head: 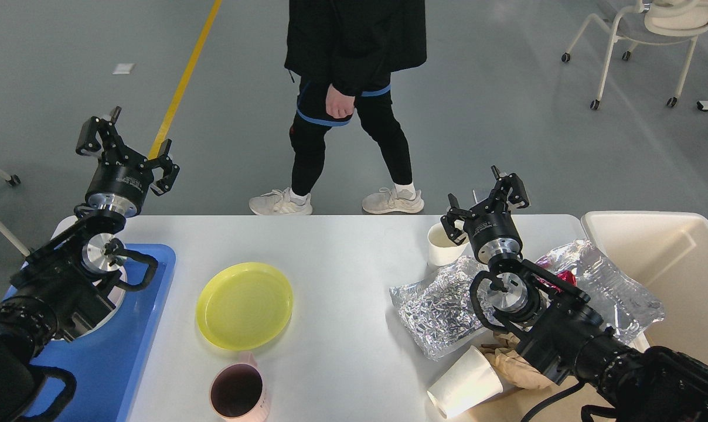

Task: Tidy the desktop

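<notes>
The white desktop (pixel 342 246) holds a yellow plate (pixel 245 305), a pink mug (pixel 238 391), an upright white paper cup (pixel 443 244), a tipped paper cup (pixel 465 382), silver foil bags (pixel 442 310), a clear crumpled bag (pixel 606 284) and brown crumpled paper (pixel 515 364). My left gripper (pixel 125 153) is open and empty, raised above the table's far left corner. My right gripper (pixel 487 205) is open and empty, just above and beside the upright cup.
A blue tray (pixel 137 351) with a white plate (pixel 111 305) sits at the left. A cream bin (pixel 664 246) stands at the right. A person (pixel 348 88) walks past beyond the far edge. A chair (pixel 653 29) stands at the far right.
</notes>
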Available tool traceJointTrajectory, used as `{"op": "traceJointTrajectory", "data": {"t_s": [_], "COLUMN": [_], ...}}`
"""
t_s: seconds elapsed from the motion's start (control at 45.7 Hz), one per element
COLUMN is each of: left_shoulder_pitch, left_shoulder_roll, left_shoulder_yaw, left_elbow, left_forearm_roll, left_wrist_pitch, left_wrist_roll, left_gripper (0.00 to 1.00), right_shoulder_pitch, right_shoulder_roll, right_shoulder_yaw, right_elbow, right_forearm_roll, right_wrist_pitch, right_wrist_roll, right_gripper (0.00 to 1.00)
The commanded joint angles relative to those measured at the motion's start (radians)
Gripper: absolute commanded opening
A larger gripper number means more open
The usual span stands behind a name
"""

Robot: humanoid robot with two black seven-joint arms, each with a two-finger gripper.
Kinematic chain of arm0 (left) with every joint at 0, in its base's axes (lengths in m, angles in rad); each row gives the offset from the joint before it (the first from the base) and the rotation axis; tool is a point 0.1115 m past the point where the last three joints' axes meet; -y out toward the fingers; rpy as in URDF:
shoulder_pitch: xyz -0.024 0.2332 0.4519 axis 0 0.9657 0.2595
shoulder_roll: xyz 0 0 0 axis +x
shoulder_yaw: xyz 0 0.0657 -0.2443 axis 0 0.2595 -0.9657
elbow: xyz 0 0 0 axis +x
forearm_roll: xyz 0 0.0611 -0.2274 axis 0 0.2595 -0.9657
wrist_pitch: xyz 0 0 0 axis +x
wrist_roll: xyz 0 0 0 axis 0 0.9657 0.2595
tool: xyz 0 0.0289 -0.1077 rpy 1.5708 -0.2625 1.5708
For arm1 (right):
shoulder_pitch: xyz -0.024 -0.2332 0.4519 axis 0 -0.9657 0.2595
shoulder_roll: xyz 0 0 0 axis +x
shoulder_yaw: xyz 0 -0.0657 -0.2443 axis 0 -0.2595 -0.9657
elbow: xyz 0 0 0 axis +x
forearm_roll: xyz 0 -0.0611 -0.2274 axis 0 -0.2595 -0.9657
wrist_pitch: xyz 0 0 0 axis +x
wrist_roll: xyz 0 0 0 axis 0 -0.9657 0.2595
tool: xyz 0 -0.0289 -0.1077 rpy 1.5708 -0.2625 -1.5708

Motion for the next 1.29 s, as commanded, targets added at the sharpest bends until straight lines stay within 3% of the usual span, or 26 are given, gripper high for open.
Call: {"op": "traceJointTrajectory", "data": {"t_s": [0.0, 0.087, 0.197, 0.306, 0.372, 0.525, 0.634, 0.766, 0.919, 1.269], "left_shoulder_pitch": [-0.136, -0.251, -0.418, -0.625, -0.722, -0.782, -0.814, -0.882, -0.986, -1.119], "left_shoulder_roll": [0.037, 0.063, 0.074, 0.074, 0.073, 0.038, -0.033, -0.090, -0.091, -0.099], "left_shoulder_yaw": [0.291, 0.590, 1.086, 1.484, 1.601, 1.637, 1.637, 1.629, 1.638, 1.681], "left_elbow": [0.001, -0.004, -0.040, -0.255, -0.399, -0.677, -0.798, -0.855, -0.915, -0.930], "left_forearm_roll": [0.000, 0.001, 0.000, 0.000, 0.000, 0.001, 0.008, 0.009, 0.018, 0.049], "left_wrist_pitch": [0.106, 0.120, 0.111, 0.111, 0.112, 0.106, 0.106, 0.079, -0.113, -0.266], "left_wrist_roll": [0.000, 0.000, 0.002, 0.000, -0.002, -0.002, 0.000, -0.003, 0.000, 0.002], "left_gripper": [1.00, 0.99, 1.00, 0.99, 0.99, 0.99, 1.00, 1.00, 0.99, 0.99], "right_shoulder_pitch": [0.000, 0.000, 0.000, 0.000, 0.000, 0.000, 0.000, 0.000, 0.000, 0.000], "right_shoulder_roll": [0.000, 0.000, 0.000, 0.000, 0.000, 0.000, 0.000, 0.000, 0.000, 0.000], "right_shoulder_yaw": [0.000, 0.000, 0.000, 0.000, 0.000, 0.000, 0.000, 0.000, 0.000, 0.000], "right_elbow": [0.000, 0.000, 0.000, 0.000, 0.000, 0.000, 0.000, 0.000, 0.000, 0.000], "right_forearm_roll": [0.000, 0.000, 0.000, 0.000, 0.000, 0.000, 0.000, 0.000, 0.000, 0.000], "right_wrist_pitch": [0.000, 0.000, 0.000, 0.000, 0.000, 0.000, 0.000, 0.000, 0.000, 0.000], "right_wrist_roll": [0.000, 0.000, 0.000, 0.000, 0.000, 0.000, 0.000, 0.000, 0.000, 0.000], "right_gripper": [1.00, 1.00, 1.00, 1.00, 1.00, 1.00, 1.00, 1.00, 1.00, 1.00]}}
